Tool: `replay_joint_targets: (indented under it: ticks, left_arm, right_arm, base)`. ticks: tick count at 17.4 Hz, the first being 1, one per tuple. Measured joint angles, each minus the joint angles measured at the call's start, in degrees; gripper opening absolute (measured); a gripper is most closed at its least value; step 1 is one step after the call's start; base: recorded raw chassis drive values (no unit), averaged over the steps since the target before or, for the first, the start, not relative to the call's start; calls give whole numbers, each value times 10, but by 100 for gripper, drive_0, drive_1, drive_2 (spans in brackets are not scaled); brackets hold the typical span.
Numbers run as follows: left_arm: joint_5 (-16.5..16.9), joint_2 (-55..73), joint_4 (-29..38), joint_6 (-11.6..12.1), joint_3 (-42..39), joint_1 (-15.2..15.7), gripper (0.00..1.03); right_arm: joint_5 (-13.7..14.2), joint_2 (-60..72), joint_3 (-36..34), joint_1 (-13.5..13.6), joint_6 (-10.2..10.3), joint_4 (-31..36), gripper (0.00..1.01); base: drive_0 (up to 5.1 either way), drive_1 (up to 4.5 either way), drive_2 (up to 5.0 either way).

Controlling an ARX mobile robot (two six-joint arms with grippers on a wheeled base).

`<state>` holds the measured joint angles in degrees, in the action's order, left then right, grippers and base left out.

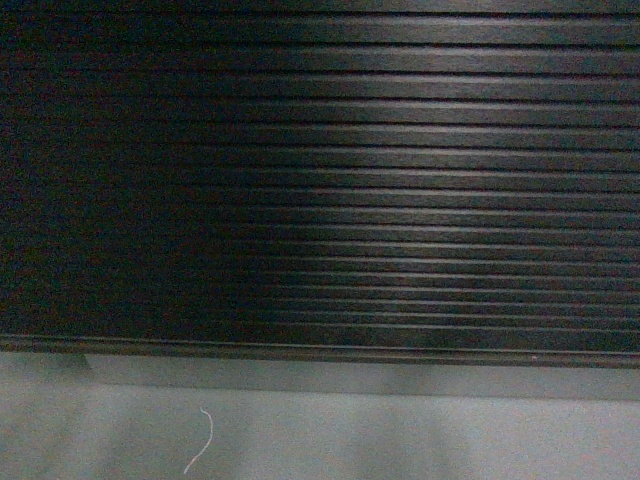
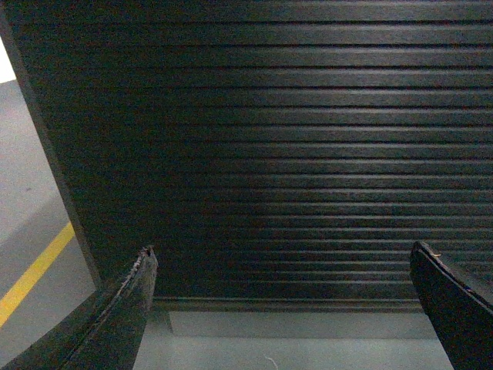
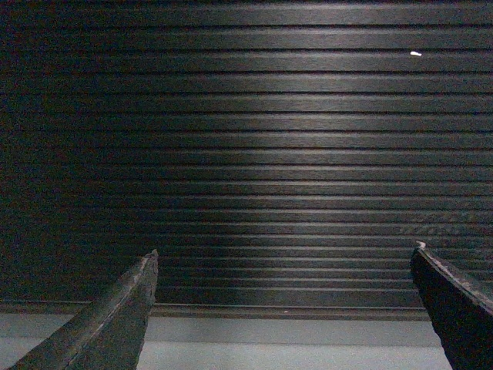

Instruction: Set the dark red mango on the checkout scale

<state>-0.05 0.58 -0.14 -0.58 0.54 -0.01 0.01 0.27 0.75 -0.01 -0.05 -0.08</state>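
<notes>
Grey floor runs beneath both spread, empty grippers: left gripper and right gripper each face the checkout, whose ribbed dark front fills everything ahead. Mango and scale are out of sight.

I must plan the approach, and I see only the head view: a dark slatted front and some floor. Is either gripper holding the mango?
Observer: No. The left gripper is open and nothing sits between its fingers.
Operator: And the right one?
Observer: The right gripper is open too, and empty, facing the ribbed front of the checkout.
Operator: Does any view show the counter's end?
Observer: Yes. The left wrist view shows the checkout's left edge, with grey floor and a yellow line beyond it.
Operator: Is the scale or the mango visible?
Observer: In no view.
</notes>
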Motion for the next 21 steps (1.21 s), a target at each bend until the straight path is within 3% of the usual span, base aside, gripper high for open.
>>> replay_joint_targets:
  ticks: [8,21]
  left_arm:
    - [0,0,-1,0,0,0,98]
    - [0,0,-1,0,0,0,98]
  right_arm:
    - [0,0,0,0,0,-3,98]
    - [0,0,0,0,0,-2,98]
  base:
    - [7,325,-311]
    - [0,0,0]
